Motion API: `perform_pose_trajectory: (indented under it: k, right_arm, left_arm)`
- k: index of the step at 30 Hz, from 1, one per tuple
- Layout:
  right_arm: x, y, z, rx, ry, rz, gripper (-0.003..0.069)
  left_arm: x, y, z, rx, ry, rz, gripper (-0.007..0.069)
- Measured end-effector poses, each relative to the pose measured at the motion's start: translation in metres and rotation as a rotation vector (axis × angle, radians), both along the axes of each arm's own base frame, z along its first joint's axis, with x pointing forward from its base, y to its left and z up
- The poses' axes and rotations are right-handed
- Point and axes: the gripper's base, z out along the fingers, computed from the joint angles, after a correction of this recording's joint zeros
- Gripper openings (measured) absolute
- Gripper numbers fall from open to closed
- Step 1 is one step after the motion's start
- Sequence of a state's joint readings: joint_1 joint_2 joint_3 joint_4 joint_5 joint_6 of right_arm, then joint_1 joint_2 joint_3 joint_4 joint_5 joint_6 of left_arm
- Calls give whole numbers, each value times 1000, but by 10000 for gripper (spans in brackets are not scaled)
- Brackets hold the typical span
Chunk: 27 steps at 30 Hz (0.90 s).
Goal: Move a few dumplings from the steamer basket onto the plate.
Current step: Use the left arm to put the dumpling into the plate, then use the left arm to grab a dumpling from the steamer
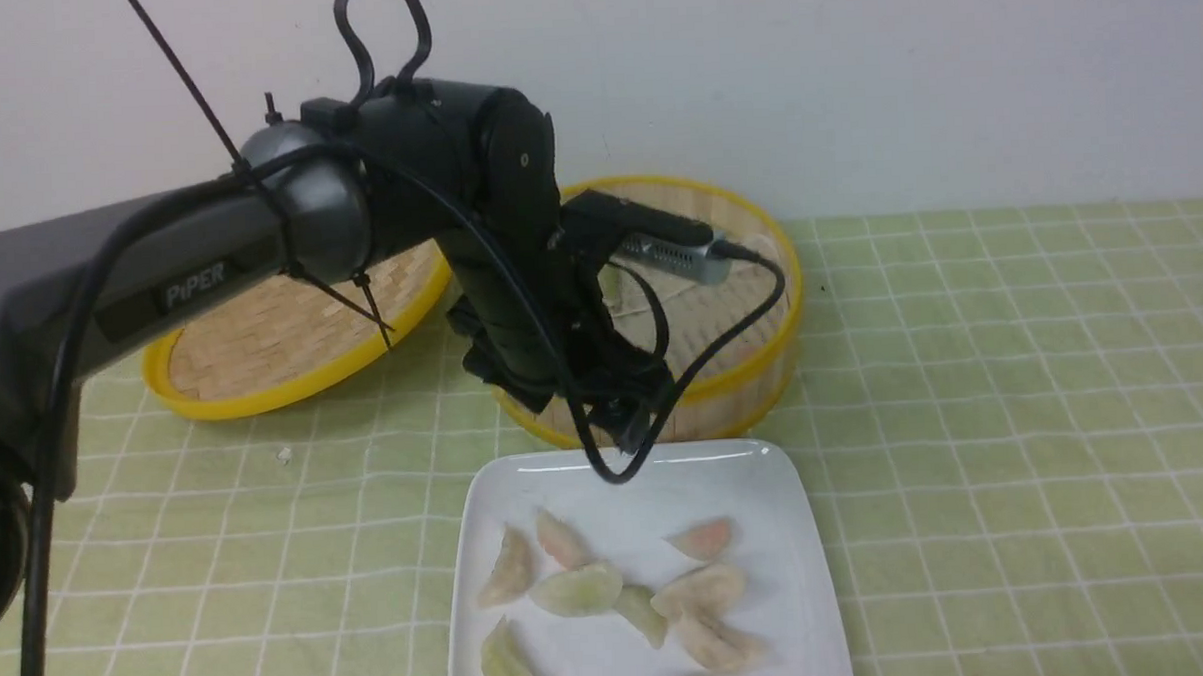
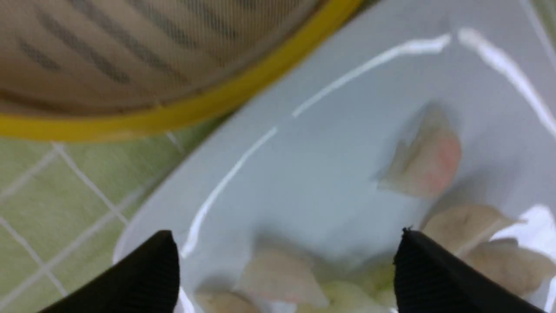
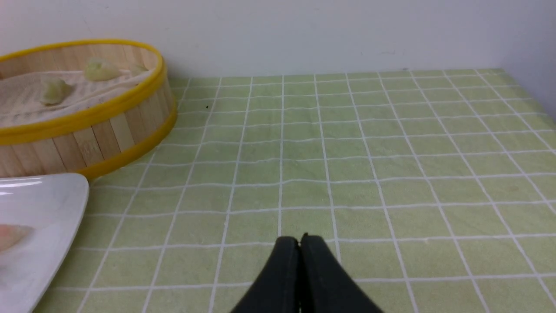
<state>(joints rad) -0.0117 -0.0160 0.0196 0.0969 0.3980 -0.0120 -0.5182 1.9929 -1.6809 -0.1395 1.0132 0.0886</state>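
The white square plate (image 1: 777,492) lies at the front centre and holds several dumplings (image 1: 577,589), one of them pink (image 1: 704,538). The steamer basket (image 1: 753,378) stands just behind it. In the right wrist view the basket (image 3: 100,134) holds three green dumplings (image 3: 102,69). My left gripper (image 1: 625,427) hangs over the plate's far edge. In the left wrist view it (image 2: 286,241) is wide open and empty above the plate (image 2: 330,174), with the pink dumpling (image 2: 430,163) beyond it. My right gripper (image 3: 299,241) is shut and empty, low over the cloth to the right of the plate (image 3: 43,204).
The shallow woven lid (image 1: 291,334) lies at the back left, beside the basket. A green checked cloth (image 1: 1014,414) covers the table. A white wall runs along the back. The left arm's cable (image 1: 606,468) dangles over the plate's far edge.
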Motion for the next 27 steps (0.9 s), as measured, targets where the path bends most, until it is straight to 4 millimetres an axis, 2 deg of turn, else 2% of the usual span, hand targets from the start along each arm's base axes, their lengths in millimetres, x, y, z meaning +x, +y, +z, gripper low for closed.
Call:
perform_pose_trajectory:
  k: [3,6,7,9,11,16,17,19,23,27]
  right_arm:
    - [0,0,0,0,0,0,-14]
    - [0,0,0,0,0,0,-14]
    - [0,0,0,0,0,0,-14]
    - [0,0,0,0,0,0,-14]
    - [0,0,0,0,0,0,-14]
    - [0,0,0,0,0,0,-14]
    - [0,0,0,0,0,0,-14]
    - [0,0,0,0,0,0,-14]
    - [0,0,0,0,0,0,-14]
    - [0,0,0,0,0,0,-14]
  left_arm:
    - [17,5,24,-38,-93,81,611]
    - [41,19,44,-96,-185,203,582]
    - [45,21,46,-103,-194,218,579]
    - [71,33,47,-128,-248,282,559]
    - [89,36,43,-143,-285,302,552]
    - [124,28,2,-143,-287,292,549]
    - [126,27,2,-146,-291,291,549]
    - [138,21,-25,-141,-274,271,549]
    - [146,13,-59,-158,-221,240,549]
    - [148,11,-78,-163,-193,232,549]
